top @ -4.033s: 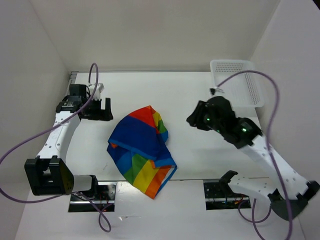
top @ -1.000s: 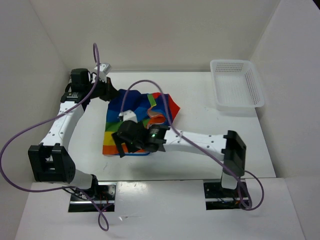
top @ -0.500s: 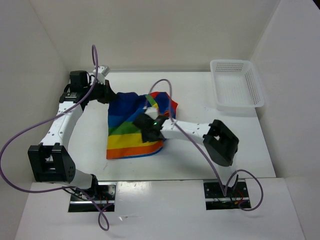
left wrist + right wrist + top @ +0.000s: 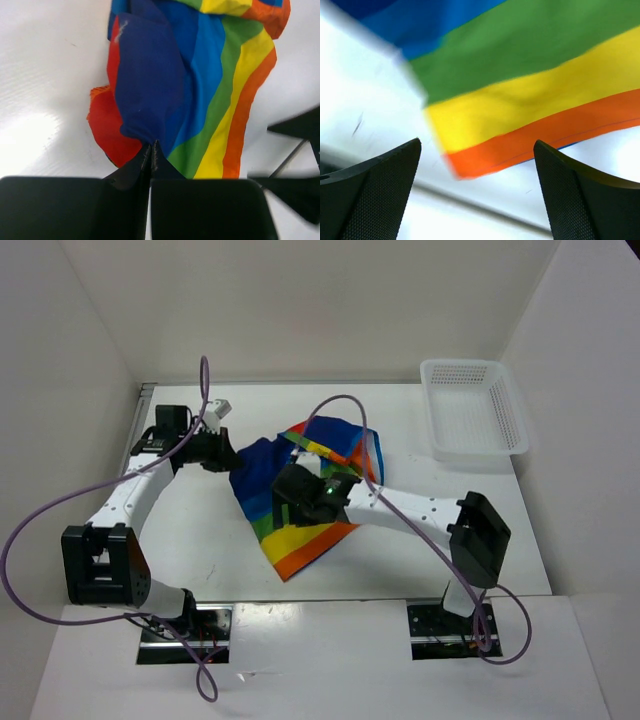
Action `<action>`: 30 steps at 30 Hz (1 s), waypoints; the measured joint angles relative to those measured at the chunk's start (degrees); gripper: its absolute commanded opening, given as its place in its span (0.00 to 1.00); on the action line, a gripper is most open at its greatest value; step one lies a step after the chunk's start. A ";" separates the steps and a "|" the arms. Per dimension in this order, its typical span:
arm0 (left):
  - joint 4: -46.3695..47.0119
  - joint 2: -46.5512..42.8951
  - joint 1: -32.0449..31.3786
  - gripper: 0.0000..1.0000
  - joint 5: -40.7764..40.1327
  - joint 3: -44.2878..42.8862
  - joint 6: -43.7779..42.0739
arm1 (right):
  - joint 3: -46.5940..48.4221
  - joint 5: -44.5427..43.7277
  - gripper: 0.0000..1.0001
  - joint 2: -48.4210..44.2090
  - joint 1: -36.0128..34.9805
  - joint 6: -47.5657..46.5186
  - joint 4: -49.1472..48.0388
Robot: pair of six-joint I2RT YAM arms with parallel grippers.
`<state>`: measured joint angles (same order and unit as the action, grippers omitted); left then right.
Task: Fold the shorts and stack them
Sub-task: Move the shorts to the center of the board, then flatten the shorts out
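The rainbow-striped shorts (image 4: 305,540) lie rumpled mid-table, one striped corner pointing at the near edge. At their left edge, my left gripper (image 4: 224,452) is shut on a fold of the dark blue cloth. In the left wrist view the left gripper (image 4: 151,146) pinches that blue fold, and the shorts (image 4: 210,95) spread away from it in stripes. My right gripper (image 4: 292,502) hovers over the middle of the shorts. In the right wrist view the right gripper (image 4: 477,141) is open with nothing between its fingers (image 4: 380,190). The shorts (image 4: 545,75) show blurred below it.
A white mesh basket (image 4: 472,420) stands at the back right of the table. White walls close in the left, back and right sides. Purple cables loop over both arms. The right arm's elbow (image 4: 480,538) sits low at the right.
The shorts have swung right and been drawn out into a slanted shape. The left gripper moved right, still holding cloth. The right gripper shifted a little over the shorts, and its elbow moved right.
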<state>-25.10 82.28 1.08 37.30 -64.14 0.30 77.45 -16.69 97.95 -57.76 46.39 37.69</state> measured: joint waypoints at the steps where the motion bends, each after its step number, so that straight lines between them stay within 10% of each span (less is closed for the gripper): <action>1: -0.11 -0.04 -0.37 0.00 0.04 0.46 -0.02 | 0.48 0.44 0.98 0.02 -2.27 0.11 -0.26; 19: -0.22 -0.33 -1.03 0.00 0.42 -0.04 0.00 | 7.52 -1.62 0.65 18.16 -12.81 -1.20 -2.05; 30: -0.31 -0.33 -1.03 0.00 0.52 -0.07 -0.02 | 3.80 -6.60 0.00 18.34 -12.76 2.84 -1.73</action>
<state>-25.41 81.95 0.05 37.82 -64.20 0.27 81.25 -23.29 116.29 -70.52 49.23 35.97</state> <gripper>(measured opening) 0.004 0.033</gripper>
